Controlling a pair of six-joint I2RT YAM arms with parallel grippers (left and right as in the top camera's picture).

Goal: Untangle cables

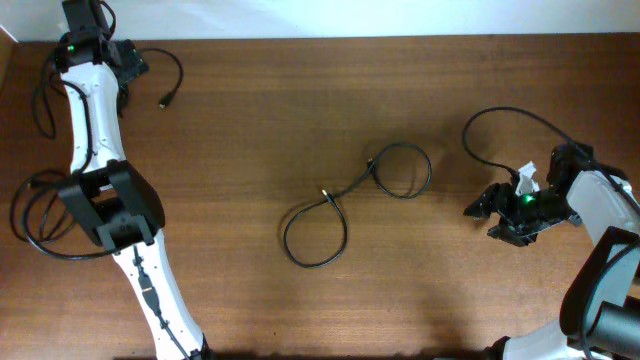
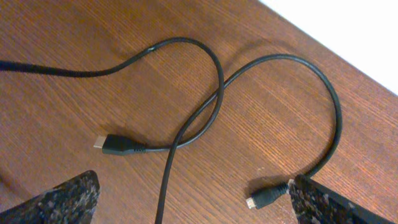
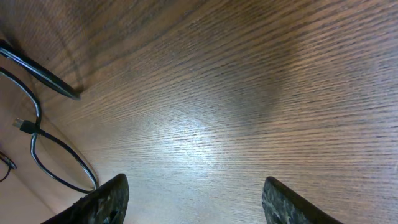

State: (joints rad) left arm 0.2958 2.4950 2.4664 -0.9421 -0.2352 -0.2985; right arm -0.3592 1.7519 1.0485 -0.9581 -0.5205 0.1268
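Note:
One black cable [image 1: 318,232] lies mid-table in two joined loops, with its other loop [image 1: 402,170] further back. A second cable [image 1: 176,72] lies at the far left with a plug [image 1: 163,102]. A third cable [image 1: 500,115] arcs at the right. My left gripper [image 1: 133,62] is open over the second cable. In the left wrist view this cable [image 2: 214,93] crosses itself, with a plug [image 2: 115,144] and a small plug [image 2: 261,199] beside the right finger of the gripper [image 2: 193,208]. My right gripper [image 1: 478,210] is open and empty over bare wood [image 3: 196,205].
Thick black arm wires [image 1: 35,215] loop at the left edge by the left arm's base. The table's far edge [image 2: 348,56] runs close behind the left cable. A cable loop [image 3: 59,165] with a plug [image 3: 25,126] lies left of the right gripper.

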